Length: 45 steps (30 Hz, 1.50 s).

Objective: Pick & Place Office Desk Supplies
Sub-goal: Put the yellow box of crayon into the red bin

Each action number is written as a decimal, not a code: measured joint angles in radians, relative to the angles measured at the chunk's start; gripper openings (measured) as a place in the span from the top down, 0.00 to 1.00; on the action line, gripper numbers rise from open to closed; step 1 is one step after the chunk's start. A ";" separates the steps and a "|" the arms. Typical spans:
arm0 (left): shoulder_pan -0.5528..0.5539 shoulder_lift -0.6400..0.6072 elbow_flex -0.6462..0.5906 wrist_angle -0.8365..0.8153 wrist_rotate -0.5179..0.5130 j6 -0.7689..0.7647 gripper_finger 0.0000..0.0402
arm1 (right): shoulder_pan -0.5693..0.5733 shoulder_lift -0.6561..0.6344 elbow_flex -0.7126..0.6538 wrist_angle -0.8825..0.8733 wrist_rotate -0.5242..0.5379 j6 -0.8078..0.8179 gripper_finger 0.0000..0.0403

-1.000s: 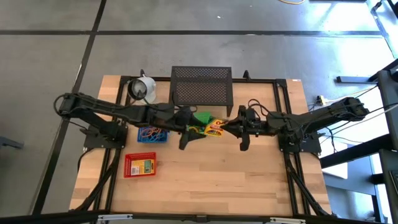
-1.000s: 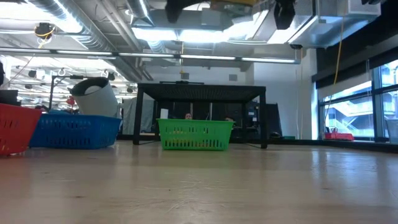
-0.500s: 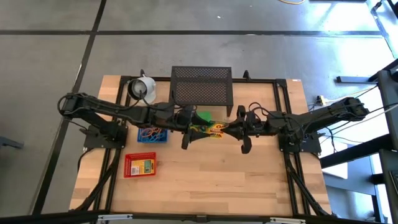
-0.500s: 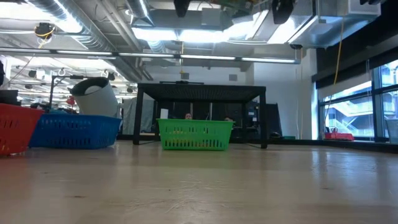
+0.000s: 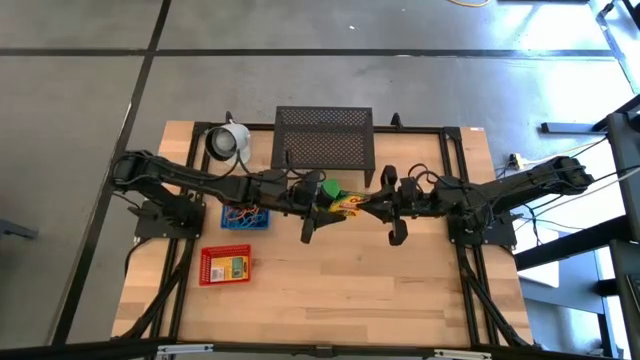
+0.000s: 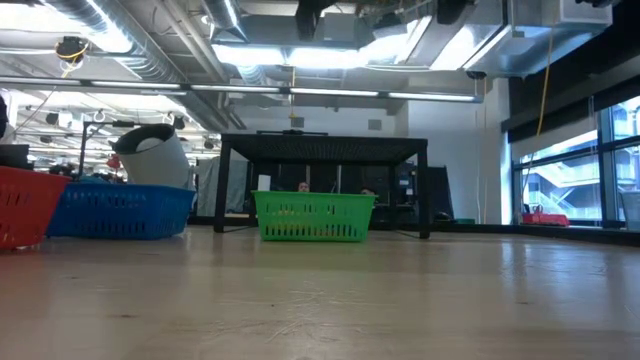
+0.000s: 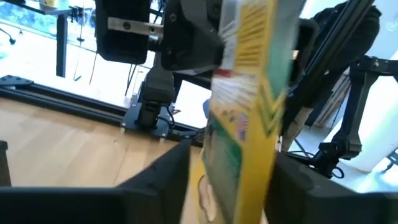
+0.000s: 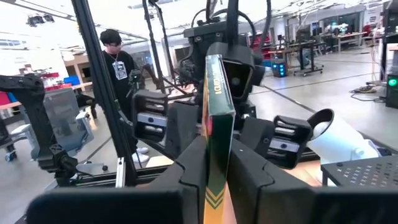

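Note:
A yellow-and-green crayon box (image 5: 345, 205) hangs high above the table's middle, between my two arms and over the green basket (image 5: 328, 189). My right gripper (image 8: 217, 180) comes from the table's right and is shut on the box (image 8: 217, 124). My left gripper (image 7: 233, 180) comes level from the table's left. It is open, with one finger (image 7: 177, 177) on each side of the box's other end (image 7: 249, 106), close to its faces. Coloured rubber bands lie in a blue basket (image 5: 245, 214). My right gripper pinches the box's two broad faces (image 8: 214, 158) between its fingers, at the end nearest the table's right. The fingers (image 8: 189, 171) come level from the right. The box stands on edge, lifted clear of everything. My left gripper: I cannot tell whether its fingers touch the box.
A black mesh stand (image 5: 324, 138) is at the far middle and a white cup-like object (image 5: 228, 142) at the far left. A red basket (image 5: 225, 266) holding a yellow box sits near left. A person (image 8: 118, 62) stands in the room beyond.
My left gripper has moved toward the table's right, up to the crayon box, so its fingers now flank it. My right gripper has rolled in place, turning the box more onto its edge.

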State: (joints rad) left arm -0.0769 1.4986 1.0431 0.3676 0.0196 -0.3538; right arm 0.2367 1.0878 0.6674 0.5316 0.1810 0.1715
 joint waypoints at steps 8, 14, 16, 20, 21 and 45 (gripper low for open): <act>0.000 0.004 0.000 0.011 0.005 -0.005 0.95 | -0.001 0.000 0.000 -0.008 -0.013 0.011 0.85; 0.000 0.005 0.000 0.004 0.006 -0.041 0.93 | -0.030 -0.007 0.001 -0.048 -0.064 0.092 0.84; 0.000 0.005 0.000 0.004 0.005 -0.061 0.93 | -0.048 -0.014 0.001 -0.079 -0.104 0.135 0.81; 0.001 0.000 0.000 -0.032 0.001 -0.098 0.94 | -0.082 -0.054 0.001 -0.173 -0.172 0.195 0.69; 0.002 -0.005 0.000 -0.056 0.001 -0.106 0.93 | -0.087 -0.069 0.001 -0.210 -0.175 0.205 0.65; -0.402 -0.455 0.000 -1.591 0.027 -0.612 0.93 | -0.091 -0.273 0.001 -0.679 -0.200 0.288 0.39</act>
State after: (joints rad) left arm -0.4786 1.0431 1.0435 -1.2236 0.0467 -0.9658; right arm 0.1455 0.8150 0.6682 -0.1473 -0.0189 0.4600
